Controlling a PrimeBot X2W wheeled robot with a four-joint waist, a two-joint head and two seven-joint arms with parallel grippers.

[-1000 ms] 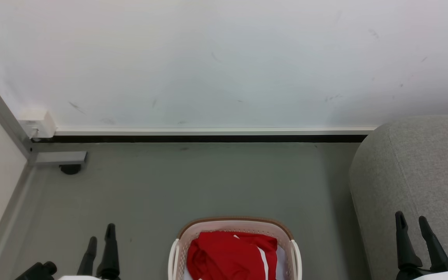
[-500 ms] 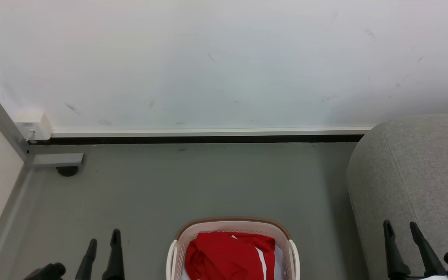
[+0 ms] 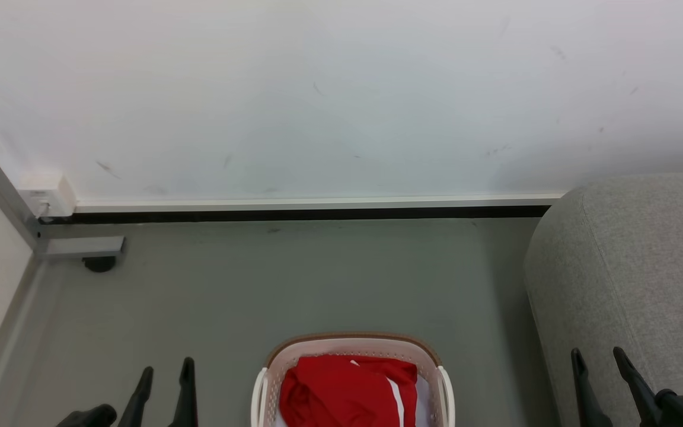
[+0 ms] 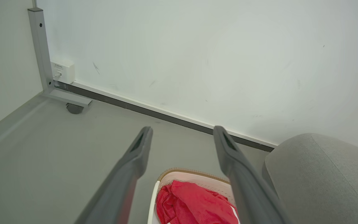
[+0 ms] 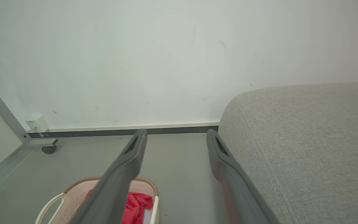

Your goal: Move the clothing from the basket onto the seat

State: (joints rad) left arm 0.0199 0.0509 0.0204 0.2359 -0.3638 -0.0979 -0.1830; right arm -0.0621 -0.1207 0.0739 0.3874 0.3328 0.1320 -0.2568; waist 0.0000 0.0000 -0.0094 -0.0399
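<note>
clothing (image 3: 347, 394) lies crumpled inside the basket (image 3: 353, 339), red with a white stripe showing, and none of it hangs over the brown rim. the basket stands on the grey floor (image 3: 258, 284) between the two arms, with the seat (image 3: 644, 267) just beside it on the robot's right, so the carry looks short: up out of the basket and across to the cushion. the left gripper (image 3: 167, 365) hovers above the floor to the left of the basket, fingers spread apart and holding nothing. the left wrist view looks between them down at the garment, though this arm is not yet lined up for the pick. the right gripper (image 3: 597, 351) hovers close by the seat's rounded end, its fingers likewise parted and empty, well apart from the clothing. judging by this, the task is at its start: no grasp has been made. the next move likely calls for pinching a thick fold, since a thin edge of soft fabric could slip free or drag the light basket along.
</note>
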